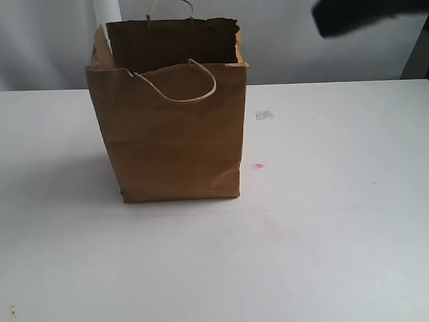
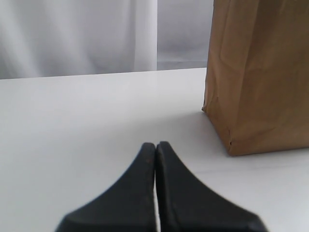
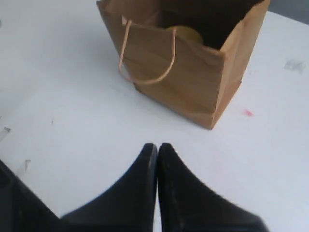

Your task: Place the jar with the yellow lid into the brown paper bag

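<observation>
Your white counter runs back to a pale grey backdrop. The boxy brown kraft paper bag stands upright near the far edge, left of the middle. The yellow-lidded jar sits inside it, only its round mustard lid showing. It lies ahead of and below your right claw, which looks into the bag's mouth. Your left claw is held well short of the bag, which stands ahead and to its right. Both claws are pinched together, empty.

Setting: lab-style test station. Evidence: plain flat white desk; pale white draped fabric curtain as backdrop.
</observation>
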`<action>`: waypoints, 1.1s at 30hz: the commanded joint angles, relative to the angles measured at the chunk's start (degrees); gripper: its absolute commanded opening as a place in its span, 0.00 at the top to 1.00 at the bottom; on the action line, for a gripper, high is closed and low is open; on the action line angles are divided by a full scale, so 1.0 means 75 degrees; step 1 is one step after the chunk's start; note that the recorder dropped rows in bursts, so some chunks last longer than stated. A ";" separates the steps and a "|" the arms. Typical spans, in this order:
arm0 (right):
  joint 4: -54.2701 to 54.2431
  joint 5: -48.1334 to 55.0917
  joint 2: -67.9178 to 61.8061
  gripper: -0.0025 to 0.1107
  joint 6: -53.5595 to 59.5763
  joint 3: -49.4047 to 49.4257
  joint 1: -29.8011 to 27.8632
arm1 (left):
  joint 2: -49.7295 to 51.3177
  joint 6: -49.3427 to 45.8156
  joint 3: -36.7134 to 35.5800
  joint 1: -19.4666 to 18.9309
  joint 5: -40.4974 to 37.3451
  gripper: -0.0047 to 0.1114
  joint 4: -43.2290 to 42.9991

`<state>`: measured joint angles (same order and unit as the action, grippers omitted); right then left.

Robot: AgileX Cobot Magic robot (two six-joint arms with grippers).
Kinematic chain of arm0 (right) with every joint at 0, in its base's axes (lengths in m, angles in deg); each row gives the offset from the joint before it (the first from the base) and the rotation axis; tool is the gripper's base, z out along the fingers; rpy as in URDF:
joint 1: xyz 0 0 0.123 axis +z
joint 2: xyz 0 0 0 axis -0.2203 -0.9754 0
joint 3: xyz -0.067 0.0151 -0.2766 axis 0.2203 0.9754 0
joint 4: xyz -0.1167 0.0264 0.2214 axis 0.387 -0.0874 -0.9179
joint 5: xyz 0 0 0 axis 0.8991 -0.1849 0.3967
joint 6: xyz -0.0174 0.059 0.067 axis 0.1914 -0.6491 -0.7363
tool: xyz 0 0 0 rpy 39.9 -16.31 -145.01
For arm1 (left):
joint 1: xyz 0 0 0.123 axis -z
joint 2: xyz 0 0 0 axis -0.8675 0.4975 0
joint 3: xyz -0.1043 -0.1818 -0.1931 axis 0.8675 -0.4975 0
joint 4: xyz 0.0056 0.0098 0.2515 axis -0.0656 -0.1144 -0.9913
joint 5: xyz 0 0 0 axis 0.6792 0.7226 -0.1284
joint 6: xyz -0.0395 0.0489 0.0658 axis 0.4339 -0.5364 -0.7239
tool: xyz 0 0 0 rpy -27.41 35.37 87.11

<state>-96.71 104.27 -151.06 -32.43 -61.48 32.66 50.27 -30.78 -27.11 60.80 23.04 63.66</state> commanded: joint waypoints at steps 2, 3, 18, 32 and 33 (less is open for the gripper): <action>-0.0473 -0.1449 0.2607 0.98 0.0117 0.2819 0.0011 | 0.0023 0.0029 0.0017 0.0040 0.0072 0.95 0.0029; -0.0603 -0.1689 0.3087 0.98 0.0117 0.3303 0.0011 | 0.0023 0.0029 0.0017 0.0040 0.0072 0.95 0.0029; -0.1520 -0.7027 0.6722 0.98 0.0101 0.8150 0.0011 | 0.0023 0.0029 0.0017 0.0040 0.0072 0.95 0.0029; 0.1511 -0.7189 0.7245 0.98 0.0202 0.8761 -0.0374 | 0.0023 0.0029 0.0017 0.0040 0.0072 0.95 0.0029; 0.1600 -0.7221 0.7454 0.98 0.0202 0.8900 -0.0557 | 0.0023 0.0029 0.0017 0.0040 0.0072 0.95 0.0029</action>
<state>-88.99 51.26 -97.76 -31.27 3.39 30.95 50.27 -30.78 -27.11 60.80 23.04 63.66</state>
